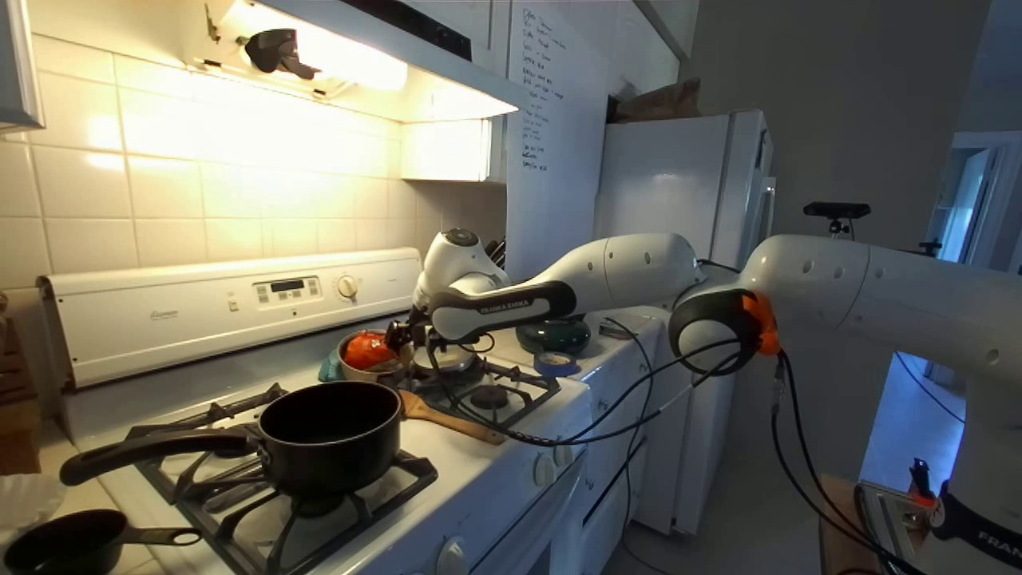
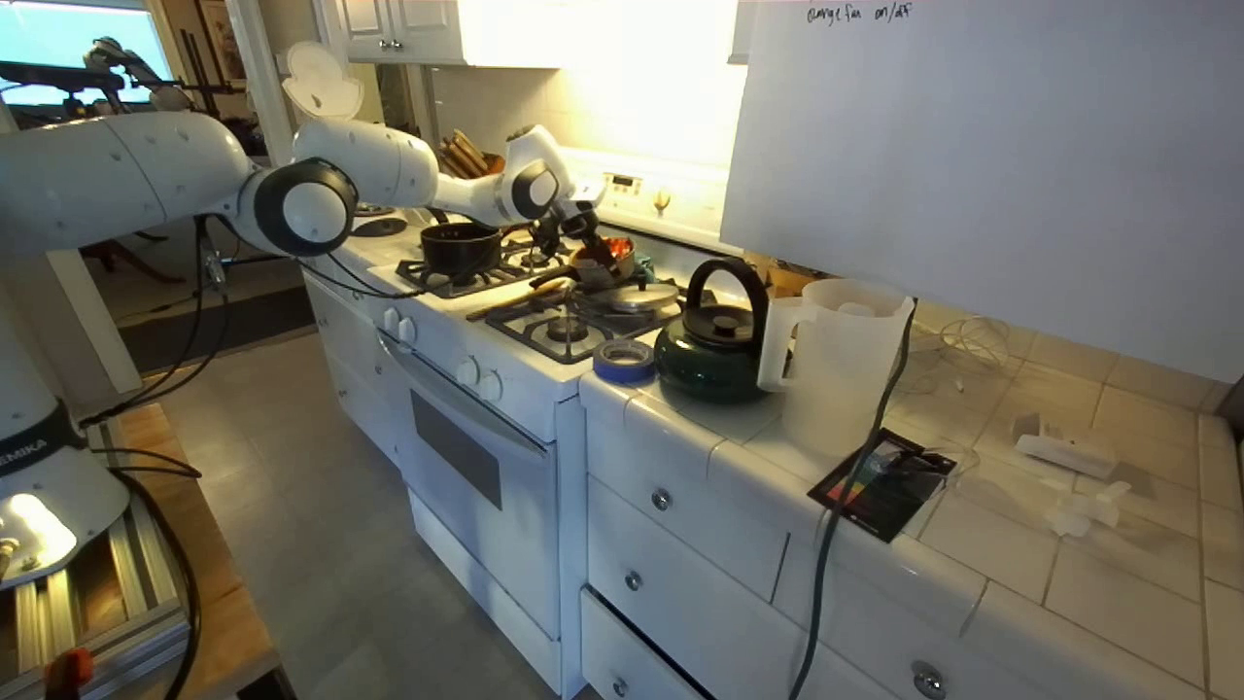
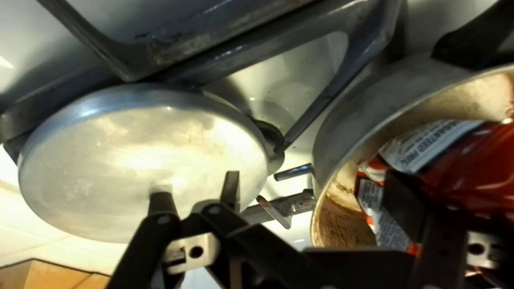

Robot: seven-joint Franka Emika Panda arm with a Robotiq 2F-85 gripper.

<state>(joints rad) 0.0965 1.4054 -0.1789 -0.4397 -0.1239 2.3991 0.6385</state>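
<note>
Red bag point(image 3: 478, 158) lies inside the pot point(image 3: 345, 124); the claw point(image 3: 315, 190), fingers apart, seems to straddle the pot's rim (bag contact unclear); move slowly, clearing that rim.

Claw point(image 3: 297, 192): black, silver patches. Packet point(image 3: 482, 160) by claw: red and white, dark lettering. Pot point(image 3: 369, 106) around packet: grey outside, cream inside, brown stains. Lid point(image 3: 140, 152) near claw: silver. Farther from claw: kettle point(image 2: 714, 365) dark green, tape point(image 2: 622, 372) blue, saucepan point(image 1: 327, 455) black.
</note>
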